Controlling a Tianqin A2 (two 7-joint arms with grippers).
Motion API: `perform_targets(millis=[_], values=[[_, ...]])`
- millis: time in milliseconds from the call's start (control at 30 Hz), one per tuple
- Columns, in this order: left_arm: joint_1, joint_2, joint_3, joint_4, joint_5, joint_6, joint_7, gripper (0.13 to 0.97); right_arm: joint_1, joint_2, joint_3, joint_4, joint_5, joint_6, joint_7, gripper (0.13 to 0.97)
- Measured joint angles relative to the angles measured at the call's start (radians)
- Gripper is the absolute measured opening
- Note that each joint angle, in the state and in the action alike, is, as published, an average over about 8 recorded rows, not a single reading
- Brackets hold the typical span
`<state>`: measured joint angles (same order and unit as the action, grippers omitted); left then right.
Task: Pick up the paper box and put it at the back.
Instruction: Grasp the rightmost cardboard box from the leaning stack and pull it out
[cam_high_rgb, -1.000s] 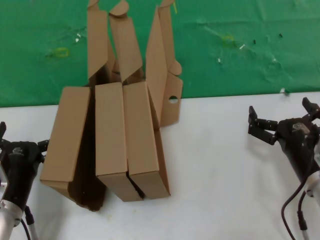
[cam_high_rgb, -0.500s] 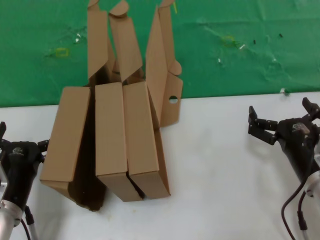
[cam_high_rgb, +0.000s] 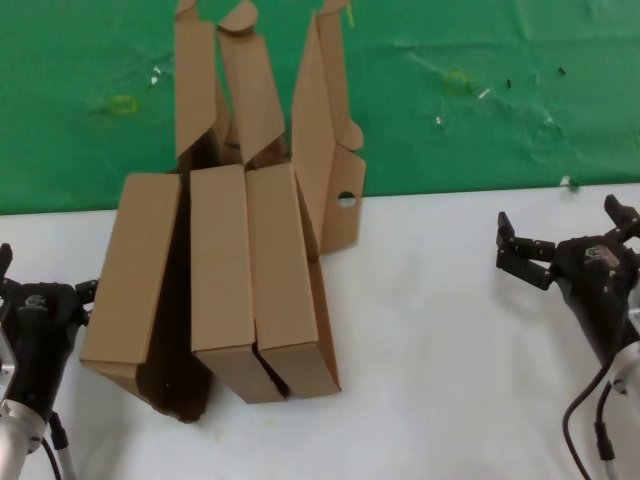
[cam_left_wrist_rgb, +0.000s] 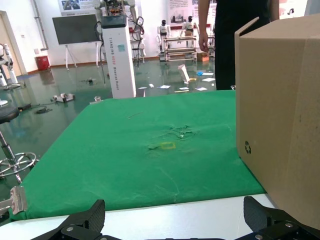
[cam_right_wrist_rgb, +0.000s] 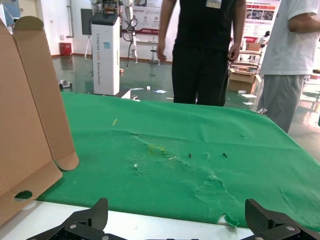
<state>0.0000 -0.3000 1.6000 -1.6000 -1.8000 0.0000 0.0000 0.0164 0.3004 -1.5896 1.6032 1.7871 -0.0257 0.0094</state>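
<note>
Several brown cartons stand packed on edge at the middle left in the head view, straddling the cloth's edge. The paper box (cam_high_rgb: 292, 285) is the rightmost one; its hinged lid (cam_high_rgb: 325, 130) with rounded flaps stands open and a small round hole (cam_high_rgb: 346, 199) shows in its wall. It also shows in the right wrist view (cam_right_wrist_rgb: 27, 115). The green cloth (cam_high_rgb: 480, 110) lies behind. My left gripper (cam_high_rgb: 45, 272) is open and empty left of the cartons, low on the table (cam_left_wrist_rgb: 173, 210). My right gripper (cam_high_rgb: 558, 218) is open and empty at the far right (cam_right_wrist_rgb: 176, 207).
Two like cartons (cam_high_rgb: 220, 270) stand against the paper box's left side; the outer one (cam_left_wrist_rgb: 280, 115) is close to my left gripper. The white tabletop (cam_high_rgb: 440, 350) stretches between cartons and right gripper. People stand beyond the cloth's far edge (cam_right_wrist_rgb: 205, 50).
</note>
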Motion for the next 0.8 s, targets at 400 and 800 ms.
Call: perform_targets(millis=[400, 800], values=[[0.000, 0.000, 0.000, 0.000, 0.000, 0.000, 0.000, 0.966, 0.000, 0.000, 0.000, 0.000, 0.000, 0.000, 0.000, 0.966], [0.000, 0.000, 0.000, 0.000, 0.000, 0.000, 0.000, 0.966, 0.000, 0.000, 0.000, 0.000, 0.000, 0.000, 0.000, 0.966]])
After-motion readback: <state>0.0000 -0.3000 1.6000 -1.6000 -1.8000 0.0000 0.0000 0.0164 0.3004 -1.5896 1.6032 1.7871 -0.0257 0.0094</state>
